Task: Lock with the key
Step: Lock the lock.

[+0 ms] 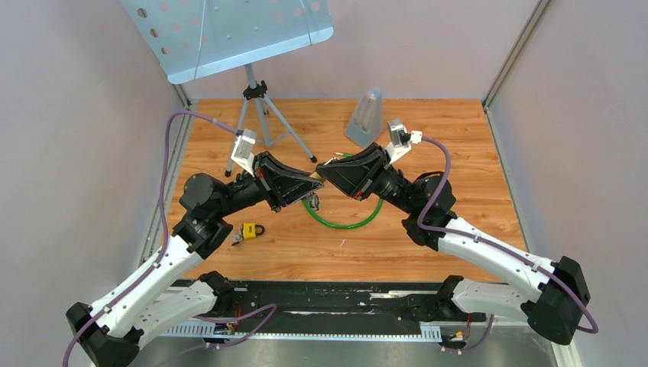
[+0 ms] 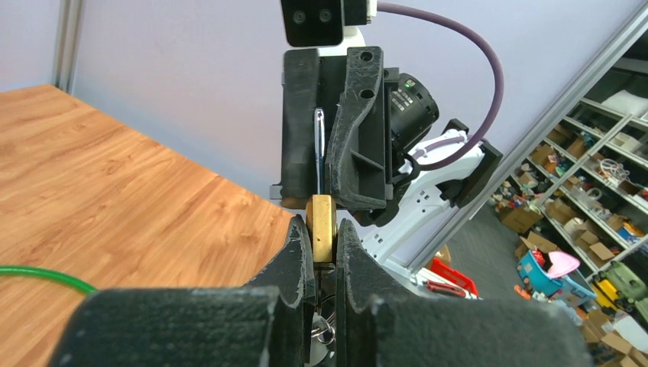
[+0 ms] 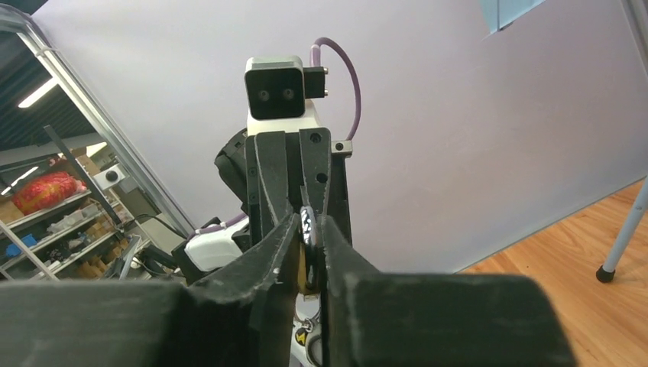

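Note:
My two grippers meet tip to tip above the middle of the table. My left gripper point(image 1: 309, 183) is shut on a key, with a key ring point(image 2: 326, 330) hanging below. My right gripper point(image 1: 327, 170) is shut on the silver shackle of a small brass padlock. In the left wrist view the shackle point(image 2: 319, 141) sits between the right gripper's fingers, above the padlock's body. The padlock also shows in the right wrist view point(image 3: 302, 269). Whether the key is in the keyhole is hidden.
A green cable loop point(image 1: 344, 223) lies on the wooden table under the grippers. A second, yellow padlock point(image 1: 250, 229) lies at the front left. A music stand's tripod point(image 1: 260, 103) and a grey metronome point(image 1: 367, 115) stand at the back.

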Controlling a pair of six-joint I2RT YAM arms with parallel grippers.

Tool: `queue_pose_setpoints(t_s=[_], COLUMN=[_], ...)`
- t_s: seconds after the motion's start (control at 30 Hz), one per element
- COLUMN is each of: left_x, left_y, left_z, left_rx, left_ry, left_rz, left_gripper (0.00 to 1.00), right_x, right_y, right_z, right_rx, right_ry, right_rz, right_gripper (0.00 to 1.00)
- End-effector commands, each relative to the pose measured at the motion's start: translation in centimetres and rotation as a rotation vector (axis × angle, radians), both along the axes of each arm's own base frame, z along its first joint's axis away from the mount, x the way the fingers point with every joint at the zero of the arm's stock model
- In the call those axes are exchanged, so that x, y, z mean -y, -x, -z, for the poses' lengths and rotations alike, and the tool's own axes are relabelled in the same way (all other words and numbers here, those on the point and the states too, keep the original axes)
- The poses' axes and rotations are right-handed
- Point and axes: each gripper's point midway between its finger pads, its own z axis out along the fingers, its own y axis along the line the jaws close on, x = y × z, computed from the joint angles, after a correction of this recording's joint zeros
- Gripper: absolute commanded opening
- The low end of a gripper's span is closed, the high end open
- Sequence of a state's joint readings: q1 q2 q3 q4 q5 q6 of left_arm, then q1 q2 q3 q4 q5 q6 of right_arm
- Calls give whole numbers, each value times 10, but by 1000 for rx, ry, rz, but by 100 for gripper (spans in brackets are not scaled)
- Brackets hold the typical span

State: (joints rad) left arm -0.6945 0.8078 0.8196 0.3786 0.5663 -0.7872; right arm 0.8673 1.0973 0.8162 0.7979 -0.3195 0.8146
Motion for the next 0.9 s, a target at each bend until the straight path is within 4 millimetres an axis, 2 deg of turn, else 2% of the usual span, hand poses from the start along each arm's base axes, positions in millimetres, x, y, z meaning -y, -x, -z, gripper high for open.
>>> queue_pose_setpoints(t_s=[0.0,0.07,0.13,0.17,0.2,0.23,0.3,0.37,0.47,0.6,0.87], left_x=[-2,-2,-2,-2,-3,-4,-7,-12,-14,-12,-5], left_y=[10,9,9,9,8,8,6,2,1,5,12], left_z=[-13,-11,-10,-9,-8,-8,-7,-5,2,14,11], left_rx=[45,43,43,41,39,41,33,29,42,81,93], left_ry=[37,31,26,23,21,25,39,47,29,-32,-75], left_rz=[31,28,28,25,18,12,-18,-56,-79,-59,8], left_gripper=[4,9,19,35,44,56,69,75,78,77,63], right_x=[5,7,9,10,11,13,17,22,25,19,10], right_y=[6,5,4,3,2,1,-2,-4,-2,4,12], right_z=[-22,-24,-25,-25,-25,-26,-26,-27,-27,-25,-18], right_rx=[36,37,37,33,28,23,4,-3,4,60,101], right_ry=[-55,-57,-58,-60,-61,-63,-66,-63,-39,36,118], right_rz=[-1,10,23,31,41,51,76,100,116,95,45], right_gripper=[9,1,0,0,0,0,0,0,0,0,0])
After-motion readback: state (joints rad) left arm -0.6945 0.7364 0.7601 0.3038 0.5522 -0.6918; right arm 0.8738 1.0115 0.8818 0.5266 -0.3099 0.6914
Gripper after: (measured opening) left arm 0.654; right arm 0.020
